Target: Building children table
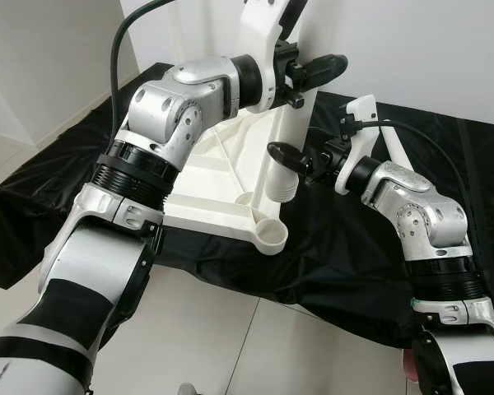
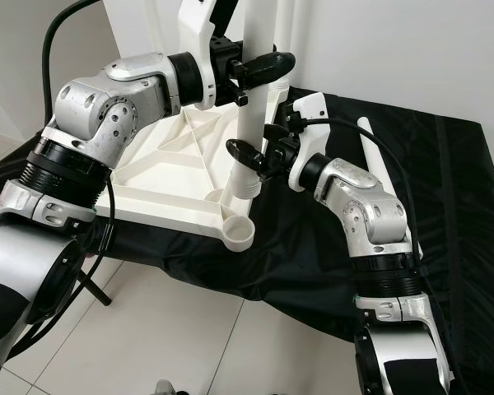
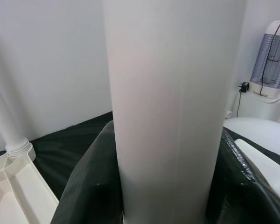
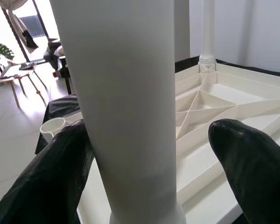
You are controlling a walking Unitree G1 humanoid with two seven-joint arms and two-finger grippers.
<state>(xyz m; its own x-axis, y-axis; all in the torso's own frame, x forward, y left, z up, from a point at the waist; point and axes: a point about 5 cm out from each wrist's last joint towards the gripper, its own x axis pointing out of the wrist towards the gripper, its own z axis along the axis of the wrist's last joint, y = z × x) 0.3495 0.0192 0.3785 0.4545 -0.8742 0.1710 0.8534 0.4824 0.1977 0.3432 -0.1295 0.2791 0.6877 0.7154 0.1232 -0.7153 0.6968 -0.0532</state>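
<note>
The white table top [image 1: 214,189] lies upside down on a black cloth. One white leg [image 1: 290,140] is held upright above the table top. My left gripper [image 1: 309,76] is high on this leg and shut on it; in the left wrist view both fingers [image 3: 88,186] press against the leg [image 3: 172,107]. My right gripper [image 1: 300,160] sits lower around the same leg [image 4: 126,102]. It is open: one finger [image 4: 51,177] rests at the leg and the other finger [image 4: 252,163] stands apart from it.
An empty round socket [image 1: 269,234] is at the near corner. Another leg [image 4: 207,32] stands fitted at a far corner. A loose white leg [image 2: 375,156] lies on the black cloth [image 2: 445,206] to the right. Tiled floor [image 1: 230,346] lies below the front edge.
</note>
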